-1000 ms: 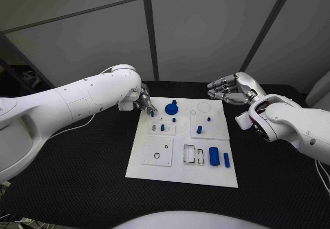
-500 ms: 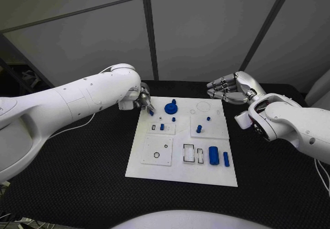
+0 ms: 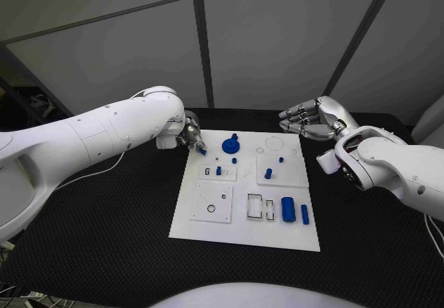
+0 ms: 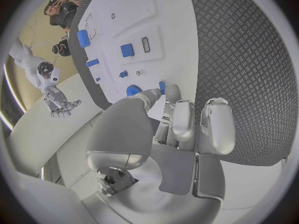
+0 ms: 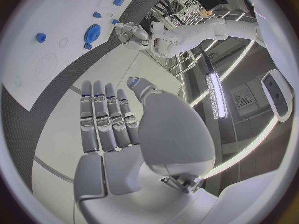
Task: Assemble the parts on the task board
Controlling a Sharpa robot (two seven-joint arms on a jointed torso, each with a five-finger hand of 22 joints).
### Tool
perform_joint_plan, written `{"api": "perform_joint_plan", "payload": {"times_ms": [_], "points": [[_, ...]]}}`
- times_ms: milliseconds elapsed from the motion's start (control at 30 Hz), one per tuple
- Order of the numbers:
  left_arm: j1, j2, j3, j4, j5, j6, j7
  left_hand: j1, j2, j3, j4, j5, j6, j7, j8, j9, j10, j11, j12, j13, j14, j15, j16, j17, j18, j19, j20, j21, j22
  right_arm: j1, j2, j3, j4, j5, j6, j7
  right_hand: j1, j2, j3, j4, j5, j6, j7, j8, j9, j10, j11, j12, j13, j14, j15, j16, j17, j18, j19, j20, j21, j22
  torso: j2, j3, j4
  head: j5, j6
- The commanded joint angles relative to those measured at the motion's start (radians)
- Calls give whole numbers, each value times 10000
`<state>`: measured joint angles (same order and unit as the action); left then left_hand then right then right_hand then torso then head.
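Note:
The white task board (image 3: 278, 234) lies in the middle of the black table. My left hand (image 3: 190, 136) hovers over its far left corner and pinches a small blue peg (image 3: 202, 151) between thumb and a finger; the peg (image 4: 162, 87) shows at the fingertips in the left wrist view. A blue gear (image 3: 230, 145) stands just to the right of that hand. Small blue pegs (image 3: 267, 173) stand mid-board, and a blue cylinder (image 3: 288, 210) lies near the right edge. My right hand (image 3: 313, 119) hangs open beyond the board's far right corner, its fingers (image 5: 106, 119) straight and holding nothing.
Two raised white plates (image 3: 213, 203) with holes and slots sit on the board's left side, and rectangular cut-outs (image 3: 255, 207) lie beside the cylinder. Black matting (image 3: 102, 218) surrounds the board. A grey panelled wall stands behind the table.
My left hand has drawn back a little toward the board's far left corner with the peg still pinched. The right hand has not moved.

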<state>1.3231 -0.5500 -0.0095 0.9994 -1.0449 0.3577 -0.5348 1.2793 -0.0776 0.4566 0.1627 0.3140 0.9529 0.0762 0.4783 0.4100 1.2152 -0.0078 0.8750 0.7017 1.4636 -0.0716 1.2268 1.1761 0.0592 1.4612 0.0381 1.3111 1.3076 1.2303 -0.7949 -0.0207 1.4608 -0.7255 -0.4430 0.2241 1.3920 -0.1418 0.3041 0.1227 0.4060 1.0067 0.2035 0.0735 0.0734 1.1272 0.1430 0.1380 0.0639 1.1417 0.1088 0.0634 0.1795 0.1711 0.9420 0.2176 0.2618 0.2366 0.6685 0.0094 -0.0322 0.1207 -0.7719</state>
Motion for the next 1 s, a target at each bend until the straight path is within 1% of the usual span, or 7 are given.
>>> {"api": "perform_joint_plan", "payload": {"times_ms": [33, 133, 400, 567, 633, 833, 1000], "points": [[13, -258, 1, 409, 583, -559, 185, -334, -335, 1929, -1387, 2, 130, -43, 176, 110, 220, -22, 76, 32, 188, 7, 77, 62, 84, 46, -25, -4, 94, 20, -8, 8, 9, 23, 56, 35, -64, 21, -10, -22, 42, 4, 33, -56, -1, -24, 31, -33, -12, -40, 25, 7, -21, 111, 81, 21, -68, -25, -4, 1, 10, 17, -2], [12, -560, -1, 881, 870, -836, 171, -592, -543, 2368, -1575, 105, 189, -77, 324, 202, 403, -71, 216, 148, 207, -46, 111, 95, 62, 91, -43, 58, 174, 20, -17, 8, 5, 23, 55, 35, -63, 21, -9, -23, 42, 4, 33, -56, -1, -24, 31, -33, -12, -40, 24, 7, -22, 111, 82, 21, -70, -27, -2, -1, 6, 31, -12], [-41, -1356, -15, 2226, 1238, -1406, 102, -845, -801, 2708, -1808, 398, 288, -157, 490, 302, 643, -122, 384, 301, 215, -91, 123, 107, 35, 157, -92, 168, 303, 20, -36, 8, -2, 23, 52, 35, -68, 19, -12, -22, 44, 3, 37, -56, -1, -24, 33, -33, -12, -39, 25, 7, -25, 111, 86, 21, -75, -31, -1, -1, 4, 65, -24], [-121, -1725, -48, 2947, 1071, -1807, 91, -995, -951, 2839, -1922, 791, 360, -195, 584, 359, 783, -159, 457, 371, 221, -122, 134, 120, 17, 195, -123, 233, 383, 20, -36, 8, -12, 23, 55, 36, -68, 19, -12, -22, 44, 3, 37, -56, -1, -24, 33, -33, -12, -39, 25, 7, -25, 111, 86, 21, -75, -31, -6, -4, -1, 80, -15], [-167, -1828, -92, 3169, 949, -1907, 67, -1006, -965, 2846, -1934, 817, 370, -201, 594, 364, 801, -163, 472, 388, 222, -125, 137, 123, 14, 200, -125, 243, 395, 20, -34, 8, -16, 23, 57, 38, -68, 19, -12, -22, 44, 3, 37, -56, -1, -24, 33, -33, -12, -39, 25, 7, -25, 111, 86, 21, -75, -31, -3, -4, -2, 94, -24], [-272, -1983, -338, 3605, 460, -2013, 5, -1037, -1007, 2870, -1970, 879, 400, -216, 623, 381, 849, -178, 497, 410, 224, -136, 138, 123, 7, 216, -134, 274, 428, 19, -28, 8, -28, 23, 61, 46, -68, 19, -12, -22, 44, 3, 37, -56, -1, -24, 33, -33, -12, -39, 25, 7, -25, 111, 86, 21, -75, -31, -5, -7, -11, 104, -24], [-345, -2020, -411, 3753, 181, -2071, -51, -1043, -1014, 2875, -1976, 890, 407, -219, 629, 384, 861, -181, 506, 420, 224, -138, 137, 123, 6, 218, -136, 275, 430, 19, -36, 8, -30, 23, 65, 49, -84, 15, -19, -16, 45, 1, 44, -56, -1, -25, 38, -32, -12, -39, 27, 8, -31, 111, 94, 22, -86, -41, -2, -12, -18, 108, -25]]}}
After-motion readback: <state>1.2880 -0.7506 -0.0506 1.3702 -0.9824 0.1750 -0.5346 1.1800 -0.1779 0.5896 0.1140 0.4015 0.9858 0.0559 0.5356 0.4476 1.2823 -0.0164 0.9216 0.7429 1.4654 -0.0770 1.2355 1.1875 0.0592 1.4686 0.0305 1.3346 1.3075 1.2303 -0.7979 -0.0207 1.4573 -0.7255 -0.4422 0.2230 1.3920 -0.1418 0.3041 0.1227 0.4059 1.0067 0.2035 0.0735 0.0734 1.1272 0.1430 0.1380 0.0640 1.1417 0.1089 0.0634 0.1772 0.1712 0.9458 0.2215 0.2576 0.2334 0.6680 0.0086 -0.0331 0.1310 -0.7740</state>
